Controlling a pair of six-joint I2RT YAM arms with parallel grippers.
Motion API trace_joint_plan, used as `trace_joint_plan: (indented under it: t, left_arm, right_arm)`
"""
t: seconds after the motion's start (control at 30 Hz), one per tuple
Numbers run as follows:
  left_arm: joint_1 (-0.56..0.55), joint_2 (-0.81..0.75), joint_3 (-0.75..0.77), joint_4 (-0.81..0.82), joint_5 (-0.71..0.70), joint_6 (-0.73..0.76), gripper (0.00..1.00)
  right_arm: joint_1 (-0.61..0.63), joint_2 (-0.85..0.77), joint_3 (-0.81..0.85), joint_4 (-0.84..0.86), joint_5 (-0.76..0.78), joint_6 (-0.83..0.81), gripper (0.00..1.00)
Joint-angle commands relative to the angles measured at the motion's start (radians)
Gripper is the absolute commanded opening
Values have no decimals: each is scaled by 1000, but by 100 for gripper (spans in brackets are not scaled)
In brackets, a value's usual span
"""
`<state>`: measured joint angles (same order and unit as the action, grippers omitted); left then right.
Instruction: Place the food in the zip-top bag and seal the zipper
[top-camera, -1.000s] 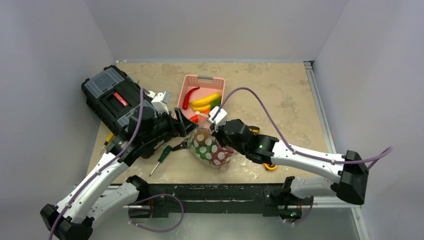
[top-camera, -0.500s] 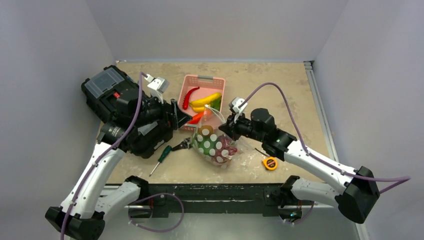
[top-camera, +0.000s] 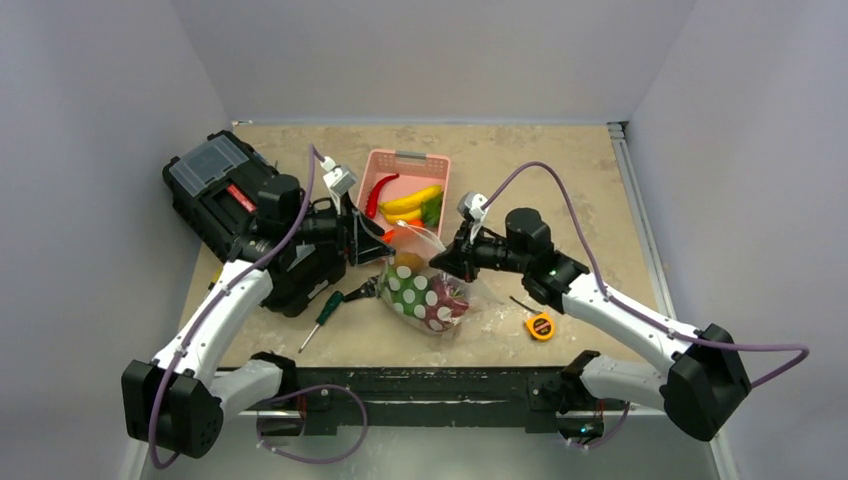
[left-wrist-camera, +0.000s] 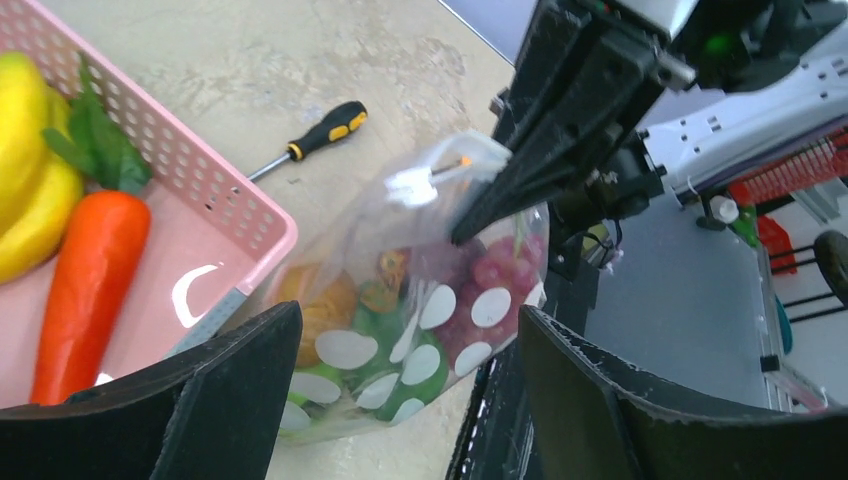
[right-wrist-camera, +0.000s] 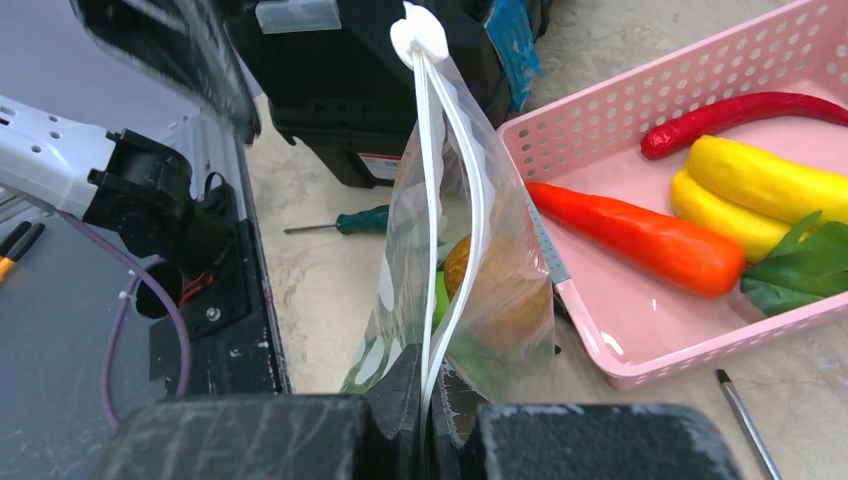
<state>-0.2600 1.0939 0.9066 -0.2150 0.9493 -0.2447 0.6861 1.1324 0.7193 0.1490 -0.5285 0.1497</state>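
The clear polka-dot zip-top bag (top-camera: 425, 297) stands on the table just in front of the pink basket (top-camera: 372, 168). It holds brown, green and red food (left-wrist-camera: 400, 300). My right gripper (top-camera: 448, 259) is shut on the bag's white zipper strip (right-wrist-camera: 440, 200) at its right end and holds the mouth upright (right-wrist-camera: 430, 385). The strip's two halves lie close together up to a white end tab. My left gripper (top-camera: 374, 245) is open, its jaws wide apart and empty. It hovers beside the bag's left end, and the bag shows between its fingers (left-wrist-camera: 405, 318).
The pink basket (right-wrist-camera: 610, 140) holds a carrot (right-wrist-camera: 640, 235), a red chili (right-wrist-camera: 740, 112), yellow fruit (right-wrist-camera: 760, 185) and a green leaf. A black toolbox (top-camera: 225, 195) stands at the left. A green screwdriver (top-camera: 325, 312), a yellow tape measure (top-camera: 540, 326) and a yellow-black screwdriver (left-wrist-camera: 310, 140) lie near the bag.
My right arm has turned its hand almost in place, its gripper still on the bag's rim. My left arm has also turned its hand almost in place. The bag stands more upright.
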Motion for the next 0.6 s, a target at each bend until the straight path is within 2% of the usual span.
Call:
trace_joint_plan:
  t: [0.0,0.23,0.37,0.47,0.57]
  left_arm:
    - [-3,-51,-104,196,130,59,78]
    - [-13,82,-74,285,44,82,82]
    - [-19,166,-37,379,141,51,81]
    - [-31,242,-9,436,242,9,76]
    - [-61,238,-26,477,280,12,64]
  right_arm:
    - [-39,-9,15,30,-116,11,0]
    - [-75,10,29,26,-210,20,0]
    - [-81,24,40,16,-232,15,0]
    - [-84,33,39,20,-232,12,0]
    - [-91,57,58,1,-238,2,0]
